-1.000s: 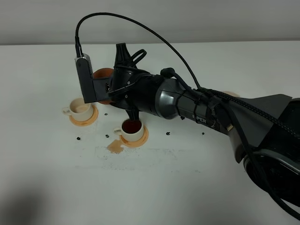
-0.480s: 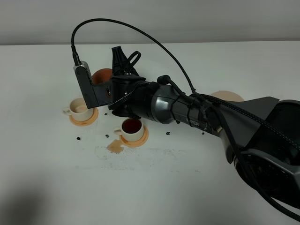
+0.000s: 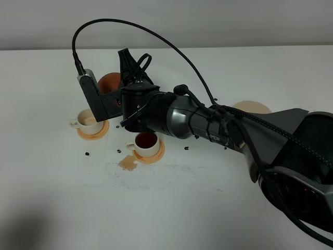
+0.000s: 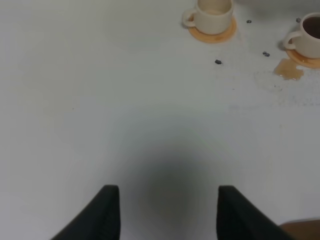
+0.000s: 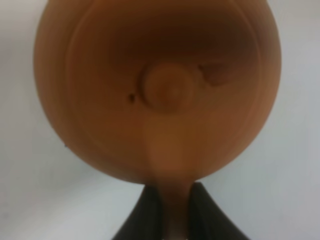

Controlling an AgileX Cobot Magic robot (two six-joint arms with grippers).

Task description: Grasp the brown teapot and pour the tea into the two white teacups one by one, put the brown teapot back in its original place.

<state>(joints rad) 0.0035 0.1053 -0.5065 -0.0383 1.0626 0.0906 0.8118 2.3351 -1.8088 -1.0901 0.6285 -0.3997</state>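
Your right arm reaches across middle; right gripper [image 5: 172, 216] clamped on brown teapot [image 3: 110, 82] handle, pot just beyond left teacup [image 3: 89, 120]. Your left gripper [image 4: 167, 215] parted, empty. Count: one teapot, two teacups counting near teacup [image 3: 147, 143], two orange coasters [image 3: 100, 133].

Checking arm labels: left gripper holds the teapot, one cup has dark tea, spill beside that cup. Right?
Wrong arm. The right gripper holds the teapot by its handle, as the right wrist view shows; the left gripper is open and empty. The rest stands: one cup has dark tea, with the spill beside it.
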